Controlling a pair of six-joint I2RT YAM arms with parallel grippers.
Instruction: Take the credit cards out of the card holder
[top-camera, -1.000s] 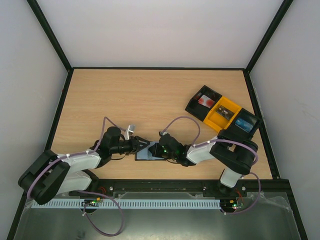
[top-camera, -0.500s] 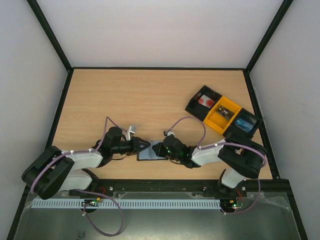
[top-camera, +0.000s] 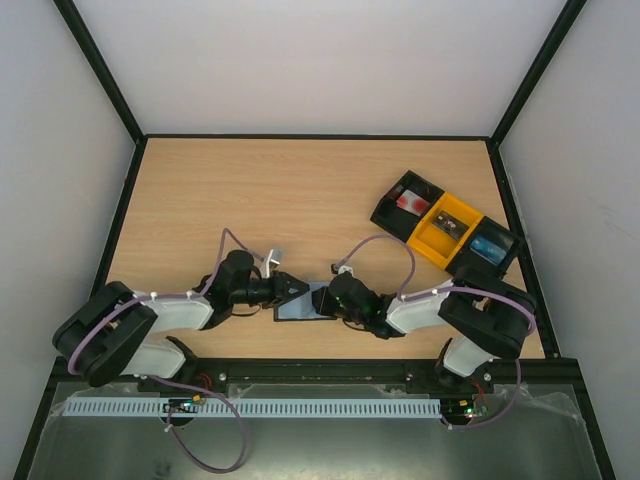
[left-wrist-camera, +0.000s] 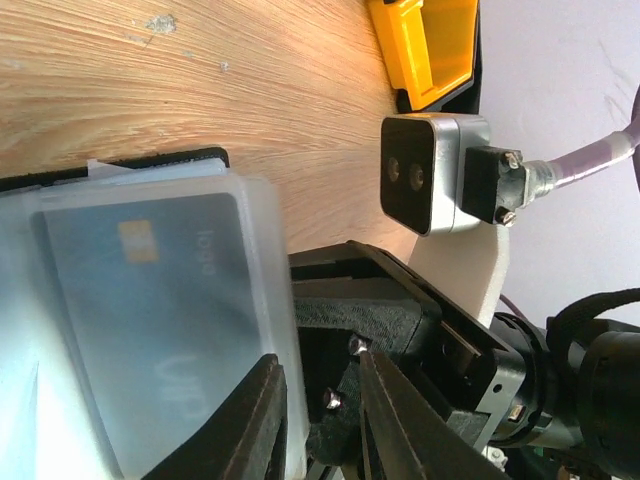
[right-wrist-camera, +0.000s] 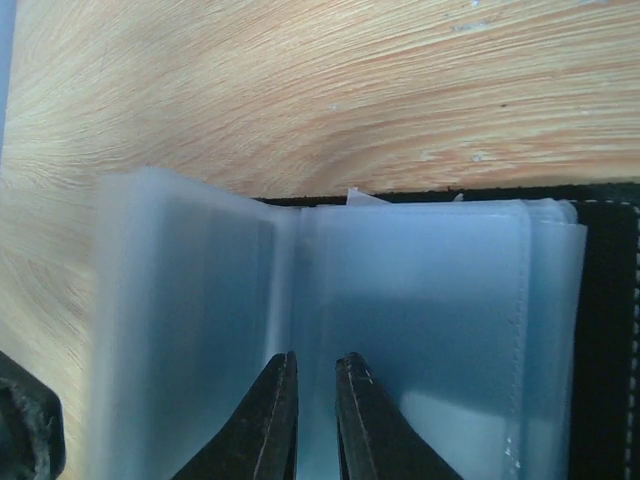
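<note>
The card holder (top-camera: 298, 308) lies open on the tabletop (top-camera: 300, 190) between the arms, its long axis running from one wrist to the other. A credit card (left-wrist-camera: 150, 300) sits in a clear sleeve (left-wrist-camera: 262, 260) whose edge lies between the narrow left jaws. The right jaws, nearly closed, sit at the fold, and I cannot tell whether either pair grips.

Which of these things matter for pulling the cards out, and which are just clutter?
Job:
small black folding card holder with clear plastic sleeves, lying open
blue-grey credit card inside one sleeve

Lying about:
long black-and-yellow three-compartment tray
small red-and-white object in its far end compartment
small bright blue object in its near end compartment
</note>
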